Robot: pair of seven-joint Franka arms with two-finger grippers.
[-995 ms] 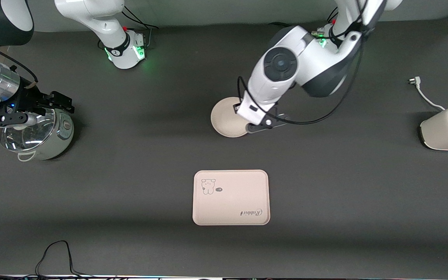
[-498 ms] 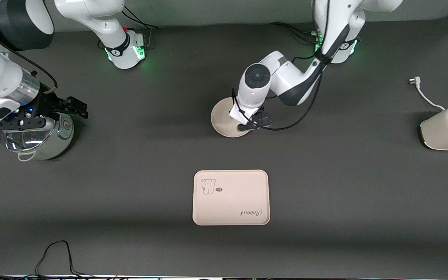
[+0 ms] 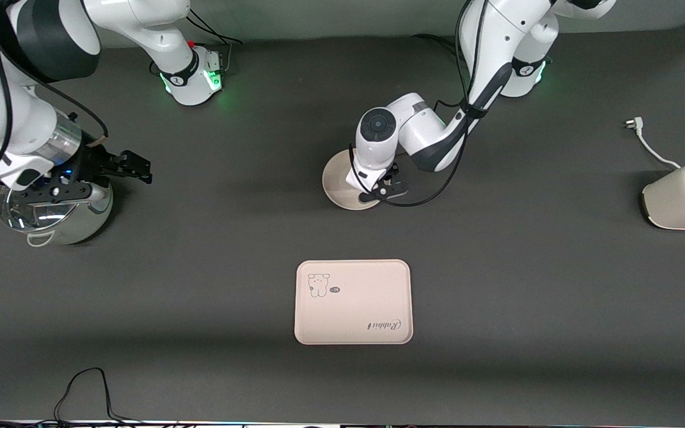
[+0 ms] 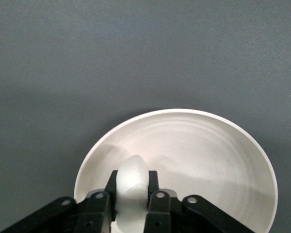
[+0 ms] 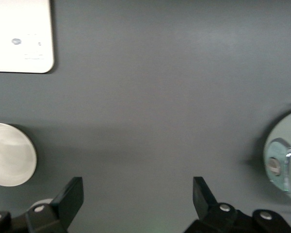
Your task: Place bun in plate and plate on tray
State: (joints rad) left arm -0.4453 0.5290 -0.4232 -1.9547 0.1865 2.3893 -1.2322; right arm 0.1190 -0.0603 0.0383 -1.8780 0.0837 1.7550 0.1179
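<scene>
So my left claw (image 4: 132,206) is pinching the bun (image 4: 131,187) upright just over the plate (image 4: 208,150), near its 6 o'clock rim on the table, while my right claw (image 5: 138,196) moves wide open above the table beside the cooker (image 3: 75,223).

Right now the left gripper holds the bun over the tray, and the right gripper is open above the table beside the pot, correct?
Not quite. The left gripper holds the bun over the plate, not the tray, as the left wrist view shows. The rest stands.

Left hand (image 3: 372,191) lower over plate (image 3: 338,178).
</scene>
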